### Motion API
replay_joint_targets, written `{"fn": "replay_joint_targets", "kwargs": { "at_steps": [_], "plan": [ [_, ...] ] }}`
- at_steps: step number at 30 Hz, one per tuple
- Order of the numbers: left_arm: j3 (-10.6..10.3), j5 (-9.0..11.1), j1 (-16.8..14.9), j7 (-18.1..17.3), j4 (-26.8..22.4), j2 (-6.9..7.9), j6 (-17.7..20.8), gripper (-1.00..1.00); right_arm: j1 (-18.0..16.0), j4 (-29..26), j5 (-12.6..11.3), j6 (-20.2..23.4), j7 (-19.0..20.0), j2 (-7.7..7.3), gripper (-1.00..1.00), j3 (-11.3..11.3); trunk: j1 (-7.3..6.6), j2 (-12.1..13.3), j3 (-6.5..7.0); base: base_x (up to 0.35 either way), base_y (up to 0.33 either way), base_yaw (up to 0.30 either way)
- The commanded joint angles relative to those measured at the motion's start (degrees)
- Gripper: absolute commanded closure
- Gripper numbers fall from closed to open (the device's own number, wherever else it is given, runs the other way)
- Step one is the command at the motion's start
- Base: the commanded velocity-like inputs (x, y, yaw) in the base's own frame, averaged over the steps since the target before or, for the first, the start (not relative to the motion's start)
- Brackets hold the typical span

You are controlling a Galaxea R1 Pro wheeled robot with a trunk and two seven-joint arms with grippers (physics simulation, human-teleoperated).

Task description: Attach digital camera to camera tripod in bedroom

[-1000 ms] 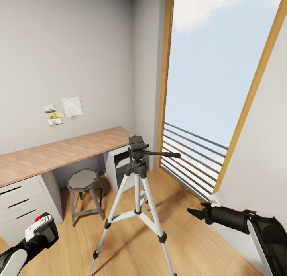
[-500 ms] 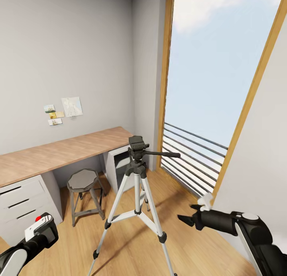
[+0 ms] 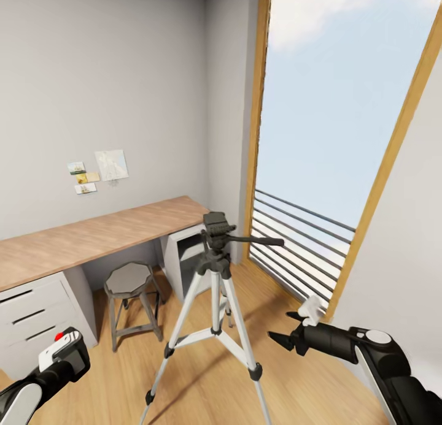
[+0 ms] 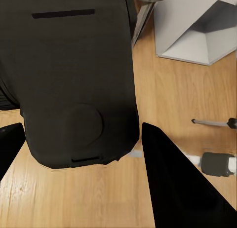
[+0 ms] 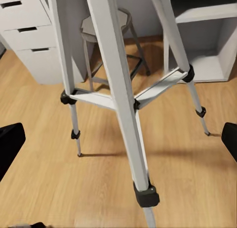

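The camera tripod (image 3: 216,271) stands on the plank floor in the middle of the bedroom, its black head and long pan handle (image 3: 258,241) pointing toward the window. At the lower left my left gripper (image 3: 61,359) is shut on the digital camera (image 3: 58,350), whose red button shows on top. Its black body (image 4: 74,75) sits between the fingers (image 4: 177,188) in the left wrist view. My right gripper (image 3: 281,330) hangs open, low and to the right of the tripod. It faces the silver legs (image 5: 118,104), empty.
A grey metal stool (image 3: 127,279) stands under the wooden desk (image 3: 92,235), left of the tripod. White drawers (image 3: 31,314) are at the far left and an open white cabinet (image 3: 184,253) behind the tripod. The tall window with railing (image 3: 301,241) and a wall close the right side.
My right gripper has moved left, closer to the tripod's legs. The head view has shifted slightly. The left gripper still holds the camera in the same place.
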Motion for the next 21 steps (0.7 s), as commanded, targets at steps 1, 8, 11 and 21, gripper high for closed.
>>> {"fn": "replay_joint_targets", "kwargs": {
  "at_steps": [1, 8, 11, 21],
  "plan": [
    [-0.01, 0.39, -0.05, 0.47, -0.08, 0.02, 0.23, 1.00, -0.07, -0.06, 0.57, 0.26, 0.39, 0.02, -1.00, 0.23, 0.06, -0.14, -0.14, 0.200, 0.188, 0.000],
    [-0.10, 0.37, -0.05, 0.55, -0.51, 0.02, 0.17, 1.00, -0.14, 0.02, 1.10, 1.36, 0.13, 0.04, -1.00, 1.71, 0.06, -0.14, -0.14, 0.118, 0.106, 0.000],
    [-0.11, 0.37, -0.05, 0.57, -0.57, 0.02, 0.17, 1.00, -0.15, 0.03, 1.15, 2.16, 0.08, 0.05, -1.00, 1.96, 0.06, -0.14, -0.14, 0.028, 0.025, 0.000],
    [-0.11, 0.32, -0.05, 0.63, -0.53, 0.02, 0.17, 1.00, -0.17, 0.04, 1.16, 3.99, 0.10, 0.10, -1.00, 2.26, 0.06, -0.14, -0.14, 0.007, 0.006, 0.000]
  ]
}}
